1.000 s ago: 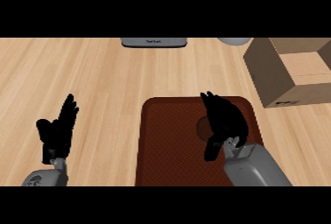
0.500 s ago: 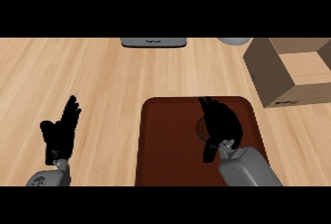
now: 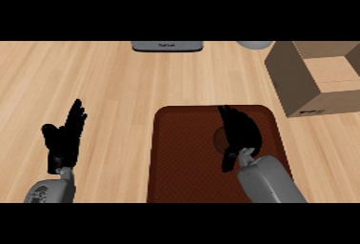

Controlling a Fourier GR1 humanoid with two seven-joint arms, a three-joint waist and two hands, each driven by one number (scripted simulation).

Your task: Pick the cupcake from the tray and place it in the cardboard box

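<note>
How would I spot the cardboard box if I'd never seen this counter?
Start at the dark red tray in the middle of the wooden counter. Look up and to its right, at the counter's far right corner. The cardboard box stands there, plain tan, open-topped, the tallest thing around.

Two forearms are seen, each cased in smooth grey shell with a rounded, tube-like form that narrows toward the wrist. The matte black left hand (image 3: 65, 138) is made up of slender fingers and a shorter, thicker thumb, joined to its forearm by a thin grey wrist piece. The matte black right hand (image 3: 239, 133) is built alike, with a small pale grey fitting shown at its wrist.
</note>
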